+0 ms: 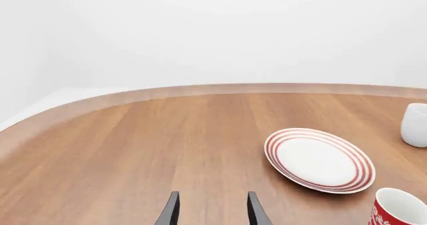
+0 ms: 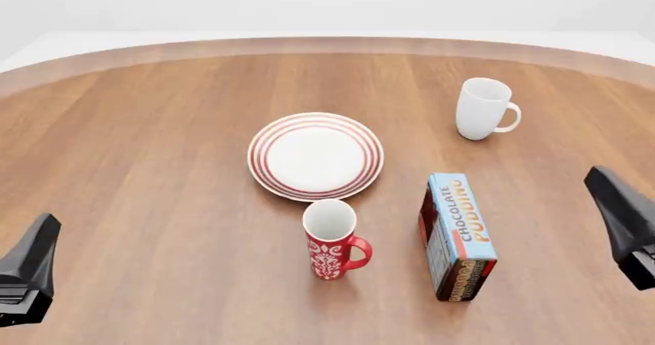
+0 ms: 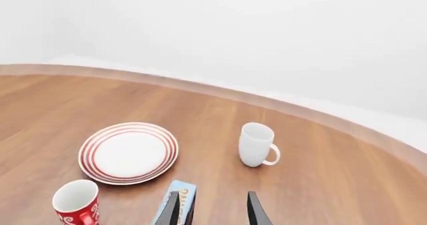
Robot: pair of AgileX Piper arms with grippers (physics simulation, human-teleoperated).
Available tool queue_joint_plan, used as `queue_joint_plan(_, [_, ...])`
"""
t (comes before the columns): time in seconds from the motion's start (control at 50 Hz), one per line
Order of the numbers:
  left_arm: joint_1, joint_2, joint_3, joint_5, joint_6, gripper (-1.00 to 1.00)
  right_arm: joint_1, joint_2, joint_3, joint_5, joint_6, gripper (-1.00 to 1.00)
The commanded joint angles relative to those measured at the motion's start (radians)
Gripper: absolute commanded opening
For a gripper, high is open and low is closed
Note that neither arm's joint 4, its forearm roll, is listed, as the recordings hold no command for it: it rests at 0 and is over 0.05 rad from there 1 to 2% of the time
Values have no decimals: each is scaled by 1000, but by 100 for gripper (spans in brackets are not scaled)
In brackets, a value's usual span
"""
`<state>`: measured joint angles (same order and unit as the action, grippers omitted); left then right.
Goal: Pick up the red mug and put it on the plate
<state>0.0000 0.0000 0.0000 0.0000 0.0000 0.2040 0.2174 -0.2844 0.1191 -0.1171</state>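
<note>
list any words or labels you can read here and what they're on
"CHOCOLATE PUDDING" – on the top face of the blue box, readable in the front view.
The darker print on the box's near end is too small to read.
The red mug carries only a white ornamental pattern, no words.
The plate and white mug bear no text.

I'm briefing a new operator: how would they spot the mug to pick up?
Find the red-ringed plate mid-table. The red mug stands upright just on the near side of it, left of the pudding box. Unlike the plain white mug farther back, it is red with a white pattern.
</note>
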Motion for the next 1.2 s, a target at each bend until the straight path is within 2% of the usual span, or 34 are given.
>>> queue_joint_plan(0.02, [0, 0, 0, 0, 0, 100, 88, 106, -120, 60, -37, 100])
queue_joint_plan(0.2, [0, 0, 0, 0, 0, 100, 170, 206, -208, 116, -89, 100])
queue_joint_plan(0.24, [0, 0, 0, 0, 0, 100, 186, 228, -236, 139, -42, 100])
queue_joint_plan(0.3, [0, 0, 0, 0, 0, 100, 213, 258, -266, 162, -58, 100])
queue_joint_plan(0.4, [0, 0, 0, 0, 0, 100, 238, 299, -308, 191, -38, 100])
queue_joint_plan(0.46, [0, 0, 0, 0, 0, 100, 249, 319, -324, 205, -59, 100])
queue_joint_plan(0.6, [0, 0, 0, 0, 0, 100, 286, 370, -368, 248, -61, 100])
queue_joint_plan(0.72, [0, 0, 0, 0, 0, 100, 318, 429, -362, 253, -68, 100])
queue_joint_plan(0.78, [0, 0, 0, 0, 0, 100, 326, 451, -382, 263, -46, 100])
queue_joint_plan(0.98, [0, 0, 0, 0, 0, 100, 361, 499, -417, 300, -50, 100])
queue_joint_plan(1.04, [0, 0, 0, 0, 0, 100, 382, 512, -426, 315, -31, 100])
queue_joint_plan(1.06, [0, 0, 0, 0, 0, 100, 412, 523, -429, 329, -11, 100])
queue_joint_plan(1.2, [0, 0, 0, 0, 0, 100, 427, 541, -434, 338, -13, 100])
